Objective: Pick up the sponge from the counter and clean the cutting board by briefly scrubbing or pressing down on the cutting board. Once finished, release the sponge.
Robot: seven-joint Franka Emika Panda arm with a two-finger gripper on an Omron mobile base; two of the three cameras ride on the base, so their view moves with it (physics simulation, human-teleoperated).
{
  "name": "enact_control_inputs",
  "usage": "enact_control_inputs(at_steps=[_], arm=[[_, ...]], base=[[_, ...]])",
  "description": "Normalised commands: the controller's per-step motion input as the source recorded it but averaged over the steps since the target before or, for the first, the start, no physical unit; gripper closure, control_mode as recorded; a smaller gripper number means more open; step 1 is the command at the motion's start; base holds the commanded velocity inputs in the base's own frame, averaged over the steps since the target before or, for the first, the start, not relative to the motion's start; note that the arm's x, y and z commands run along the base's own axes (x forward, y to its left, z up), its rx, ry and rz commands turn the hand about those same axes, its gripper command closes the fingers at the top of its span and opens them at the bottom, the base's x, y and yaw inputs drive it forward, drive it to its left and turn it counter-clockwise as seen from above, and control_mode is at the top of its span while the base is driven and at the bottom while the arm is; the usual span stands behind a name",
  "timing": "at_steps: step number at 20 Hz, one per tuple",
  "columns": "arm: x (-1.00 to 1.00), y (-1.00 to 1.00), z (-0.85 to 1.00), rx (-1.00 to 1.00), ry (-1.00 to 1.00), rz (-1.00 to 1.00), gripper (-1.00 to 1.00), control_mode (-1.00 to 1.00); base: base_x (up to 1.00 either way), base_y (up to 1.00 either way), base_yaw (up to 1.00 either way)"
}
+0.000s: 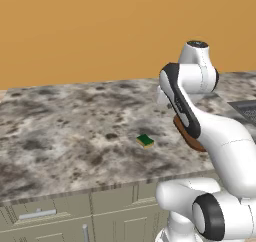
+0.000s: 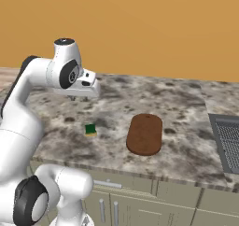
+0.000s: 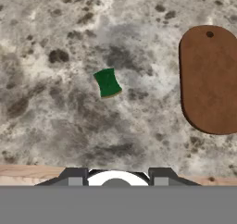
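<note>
The small sponge (image 1: 145, 140) (image 2: 90, 129) (image 3: 108, 83) lies green side up on the mottled stone counter (image 1: 75, 131) (image 2: 186, 117), near its front edge. To the sponge's right rests the reddish-brown cutting board (image 2: 145, 134) (image 3: 210, 79), flat and bare; in the left base view my arm covers most of the board (image 1: 189, 136). My gripper (image 2: 78, 97) (image 3: 118, 173) hangs well above the counter, pointing down, in front and a little right of the sponge. Its fingers stand wide apart, open, with nothing between them.
A dark grey ridged panel (image 2: 228, 143) (image 1: 245, 108) is set into the counter at the far right. Grey-beige cabinet fronts (image 2: 140, 204) with metal handles run below the counter edge. An orange wall (image 2: 140, 24) closes off the back.
</note>
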Motion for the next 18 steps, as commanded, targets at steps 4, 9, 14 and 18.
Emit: enact_control_inputs(at_steps=[4, 9, 14, 18], arm=[[0.22, 0.02, -0.19, 0.0, 0.07, -0.02, -1.0, -1.0], [0.53, 0.12, -0.52, -0.16, 0.16, -0.01, -1.0, -1.0], [0.15, 0.0, -0.71, -0.1, 0.18, 0.27, -1.0, -1.0], [0.08, 0.01, -0.36, 0.07, 0.12, 0.11, -1.0, -1.0]], base=[[0.0, 0.0, 0.0], [0.0, 0.0, 0.0], [0.0, 0.0, 0.0], [0.0, 0.0, 0.0]])
